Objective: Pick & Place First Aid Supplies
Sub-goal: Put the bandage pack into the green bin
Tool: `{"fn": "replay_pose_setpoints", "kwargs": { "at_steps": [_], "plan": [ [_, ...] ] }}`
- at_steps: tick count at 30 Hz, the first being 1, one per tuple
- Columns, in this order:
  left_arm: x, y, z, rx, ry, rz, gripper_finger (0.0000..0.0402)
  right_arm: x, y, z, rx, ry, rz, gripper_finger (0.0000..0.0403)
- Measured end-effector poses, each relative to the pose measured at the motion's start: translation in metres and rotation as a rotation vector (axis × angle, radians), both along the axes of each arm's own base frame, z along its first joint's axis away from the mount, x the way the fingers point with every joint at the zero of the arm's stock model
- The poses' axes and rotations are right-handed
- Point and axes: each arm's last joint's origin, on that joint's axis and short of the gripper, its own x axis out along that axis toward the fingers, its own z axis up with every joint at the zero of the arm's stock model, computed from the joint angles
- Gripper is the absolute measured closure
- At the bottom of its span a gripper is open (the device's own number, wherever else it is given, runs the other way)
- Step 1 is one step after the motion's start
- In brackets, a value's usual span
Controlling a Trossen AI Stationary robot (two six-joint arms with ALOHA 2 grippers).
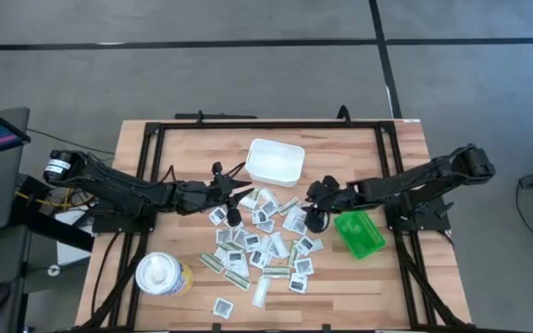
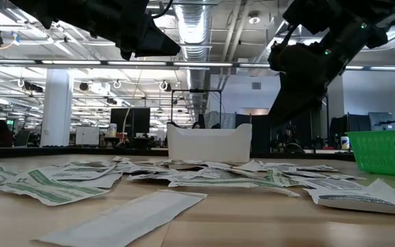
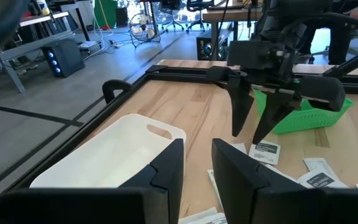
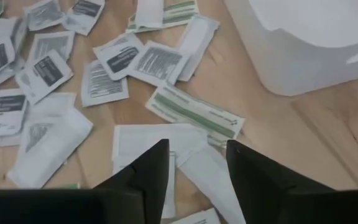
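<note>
Lying flat, olive strip [image 4: 194, 112] slants beside white tray [image 4: 303, 56].

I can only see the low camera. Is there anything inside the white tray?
Observer: No. The left wrist camera looks into the tray, and it's empty.
Kid: And the dark thing up on my right, is it holding anything?
Observer: No. That's the right tool. Its own camera shows it open, with nothing between its fingers, above a white packet.
Kid: Is there stuff on the table I can't see?
Observer: Yes. From above there's a round white tub by the left edge of the table.
</note>
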Motion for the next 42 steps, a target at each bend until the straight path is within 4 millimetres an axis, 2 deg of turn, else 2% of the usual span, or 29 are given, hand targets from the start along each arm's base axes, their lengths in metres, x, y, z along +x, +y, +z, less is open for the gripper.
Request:
{"fn": "replay_pose_setpoints", "kwargs": {
  "at_steps": [7, 12, 31, 42],
  "plan": [
    [0.000, 0.000, 0.000, 0.000, 0.000, 0.000, 0.0316, 0.006, 0.001, -0.012, -0.041, 0.039, 0.040, 0.0256],
    [0.000, 0.000, 0.000, 0.000, 0.000, 0.000, 0.0316, 0.008, -0.007, -0.012, -0.063, 0.037, 0.036, 0.0253],
    [0.000, 0.000, 0.000, 0.000, 0.000, 0.000, 0.0316, 0.014, -0.006, -0.024, -0.072, 0.054, 0.053, 0.0259],
    [0.000, 0.000, 0.000, 0.000, 0.000, 0.000, 0.0316, 0.015, -0.013, -0.031, -0.028, 0.055, 0.045, 0.0260]
  ]
}}
